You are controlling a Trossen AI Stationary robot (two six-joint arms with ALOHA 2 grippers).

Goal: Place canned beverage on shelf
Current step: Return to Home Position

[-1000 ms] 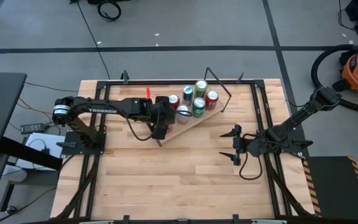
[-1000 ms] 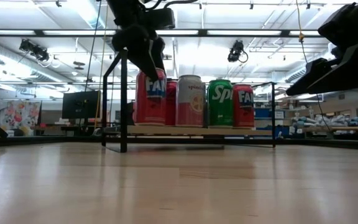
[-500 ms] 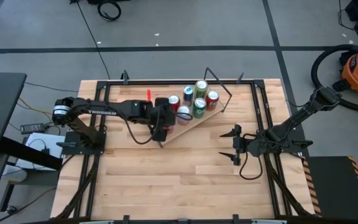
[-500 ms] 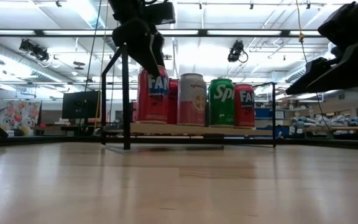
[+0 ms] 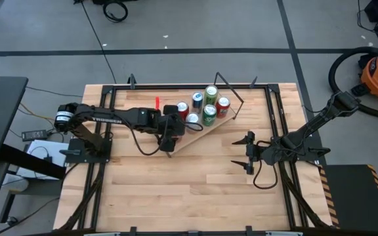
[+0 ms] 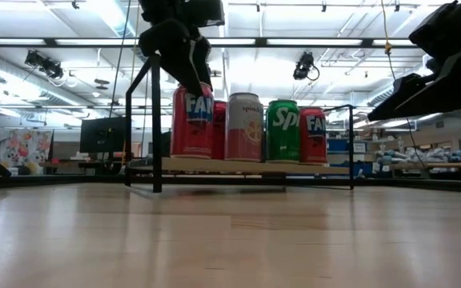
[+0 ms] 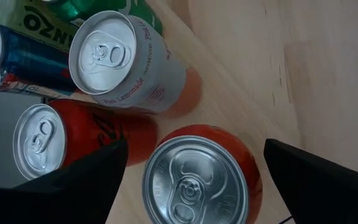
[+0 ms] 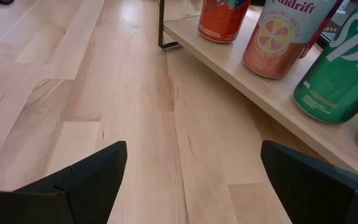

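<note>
The shelf (image 5: 188,136), a light-wood board with black rod frames, lies slanted at the table's far middle. Several cans stand upright on it. A red can (image 7: 197,180) stands at the board's near-left end; it also shows in the low view (image 6: 192,124). My left gripper (image 7: 194,149) is open just above this can, pointing down, one finger on either side of its top with a gap on both. In the high view my left gripper (image 5: 169,133) hides the can. My right gripper (image 5: 248,152) is open and empty over the table's right part.
A white lemonade can (image 7: 126,62), a second red can (image 7: 61,140), a blue can (image 7: 17,56) and green cans (image 5: 209,113) stand close behind the near red can. The shelf's black end frame (image 6: 157,120) rises beside my left gripper. Bare wood lies nearer (image 5: 176,190).
My left gripper has risen a little over the red can and drifted slightly toward the table's near-left. The can stays upright on the shelf board.
</note>
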